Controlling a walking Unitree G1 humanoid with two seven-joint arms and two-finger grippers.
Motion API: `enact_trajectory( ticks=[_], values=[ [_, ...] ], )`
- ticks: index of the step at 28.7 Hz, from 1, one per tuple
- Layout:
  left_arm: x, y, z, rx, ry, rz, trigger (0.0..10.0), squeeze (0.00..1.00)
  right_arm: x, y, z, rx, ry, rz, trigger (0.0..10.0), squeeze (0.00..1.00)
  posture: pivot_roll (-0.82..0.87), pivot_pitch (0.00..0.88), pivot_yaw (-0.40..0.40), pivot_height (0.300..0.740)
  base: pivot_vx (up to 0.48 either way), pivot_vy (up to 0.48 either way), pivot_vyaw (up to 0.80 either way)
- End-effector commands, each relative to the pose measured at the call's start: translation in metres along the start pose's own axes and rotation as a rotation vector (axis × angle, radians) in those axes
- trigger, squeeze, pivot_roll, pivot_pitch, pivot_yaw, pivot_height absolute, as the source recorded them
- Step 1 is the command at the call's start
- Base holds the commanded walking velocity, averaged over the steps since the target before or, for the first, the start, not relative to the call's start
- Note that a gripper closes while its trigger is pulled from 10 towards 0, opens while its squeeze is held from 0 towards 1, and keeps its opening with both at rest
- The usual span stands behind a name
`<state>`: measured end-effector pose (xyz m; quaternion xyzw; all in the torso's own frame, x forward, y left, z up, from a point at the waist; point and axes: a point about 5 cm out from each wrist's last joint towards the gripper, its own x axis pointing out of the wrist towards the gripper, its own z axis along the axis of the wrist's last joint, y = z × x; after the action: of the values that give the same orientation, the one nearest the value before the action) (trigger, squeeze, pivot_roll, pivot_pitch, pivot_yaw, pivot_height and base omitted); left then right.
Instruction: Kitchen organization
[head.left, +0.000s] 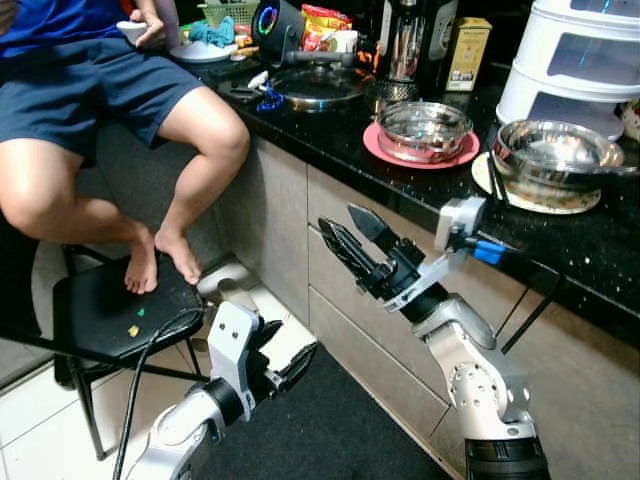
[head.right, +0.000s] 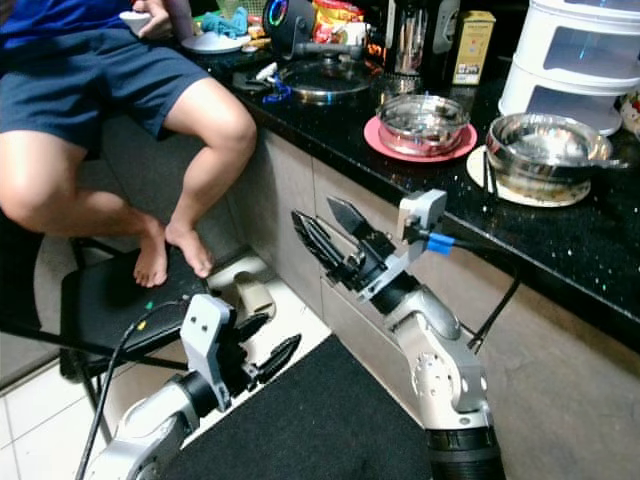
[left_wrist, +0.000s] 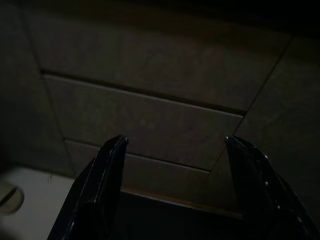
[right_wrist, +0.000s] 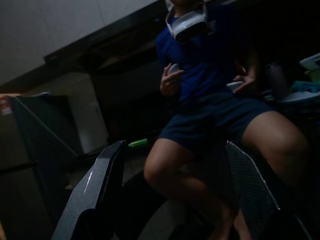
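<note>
Right gripper (head.left: 352, 238) hangs in open air above and in front of the black surface's (head.left: 560, 250) front edge, fingers apart, empty. Left gripper (head.left: 283, 352) is low over the dark mat (head.left: 340, 420), fingers apart. Steel bowls (head.left: 425, 128) sit near that edge. A seated person's feet (head.left: 160, 262) rest on a chair (head.left: 110, 315) nearby.

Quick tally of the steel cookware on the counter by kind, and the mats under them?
Steel bowls: 2, bowl on pink mat, bowl on pale mat
Glass pan lids: 1, lid
Mats: 2, pink mat, pale mat
Total: 5
</note>
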<state>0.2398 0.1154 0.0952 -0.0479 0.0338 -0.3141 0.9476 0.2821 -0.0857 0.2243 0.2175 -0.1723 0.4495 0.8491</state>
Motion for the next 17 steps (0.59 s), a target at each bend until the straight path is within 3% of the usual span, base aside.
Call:
enact_trajectory(
  ticks=[1, 17],
  values=[
    [0.0, -0.001, -0.004, 0.004, 0.014, -0.011, 10.0, 0.0, 0.001, 0.001, 0.006, 0.01, -0.014, -0.005, 10.0, 0.0, -0.02, 0.0, -0.003, 0.74, 0.386, 0.0, 0.0],
    [0.0, -0.003, -0.004, 0.003, 0.016, -0.028, 10.0, 0.0, 0.011, 0.01, 0.02, 0.019, -0.024, 0.013, 10.0, 0.0, -0.02, 0.0, -0.006, 0.74, 0.387, 0.0, 0.0]
  ],
)
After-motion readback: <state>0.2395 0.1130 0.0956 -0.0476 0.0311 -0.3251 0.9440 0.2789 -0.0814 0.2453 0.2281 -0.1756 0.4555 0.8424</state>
